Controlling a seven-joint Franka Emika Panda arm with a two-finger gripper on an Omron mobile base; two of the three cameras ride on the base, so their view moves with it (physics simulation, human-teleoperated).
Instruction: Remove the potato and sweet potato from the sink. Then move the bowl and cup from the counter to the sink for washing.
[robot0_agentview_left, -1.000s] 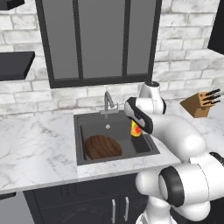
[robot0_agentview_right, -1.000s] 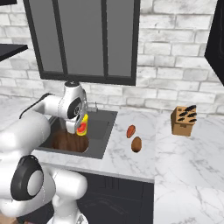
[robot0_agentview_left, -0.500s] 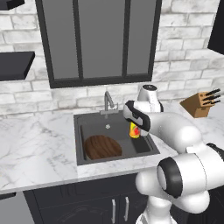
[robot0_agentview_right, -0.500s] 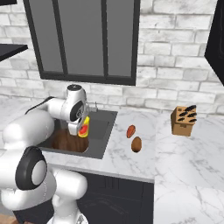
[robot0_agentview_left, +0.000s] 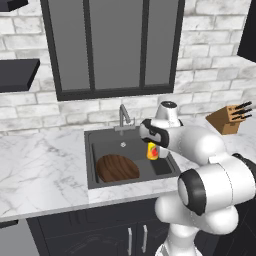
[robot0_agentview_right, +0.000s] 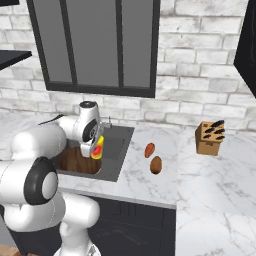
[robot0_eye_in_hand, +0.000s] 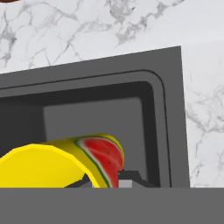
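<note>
We see the cup (robot0_agentview_left: 152, 150), yellow with a red watermelon print, held over the right part of the sink (robot0_agentview_left: 100, 137). The tool (robot0_agentview_left: 153, 148) is clamped narrow on it; in the hand view the cup (robot0_eye_in_hand: 65, 164) lies tilted close under the camera, its yellow rim toward us, with the dark basin wall (robot0_eye_in_hand: 173, 113) behind. From the right base view the cup (robot0_agentview_right: 97, 148) hangs at the end of the white arm (robot0_agentview_right: 45, 142), above the basin. We cannot tell whether its base touches the sink floor.

The bowl (robot0_agentview_left: 117, 167), dark brown wood with grain, rests inside the sink on the left side of the basin floor, apart from the cup. A round silver drain (robot0_agentview_left: 123, 144) sits behind it, and the slim grey faucet (robot0_agentview_left: 123, 116) rises at the back rim.

The sweet potato (robot0_agentview_right: 149, 150) and the potato (robot0_agentview_right: 156, 164) lie on the desk (robot0_agentview_right: 200, 185) to the right of the sink, just beside each other, the reddish one farther back, the duller brown one nearer the front edge. Both are well clear of the basin.

Farther right on the desk stands a wooden knife block (robot0_agentview_right: 209, 137) with dark handles. Behind everything we note a pale brick wall (robot0_agentview_left: 210, 65) and a dark-framed window (robot0_agentview_left: 115, 45). Dark cabinets (robot0_agentview_left: 100, 232) run below the desk.
</note>
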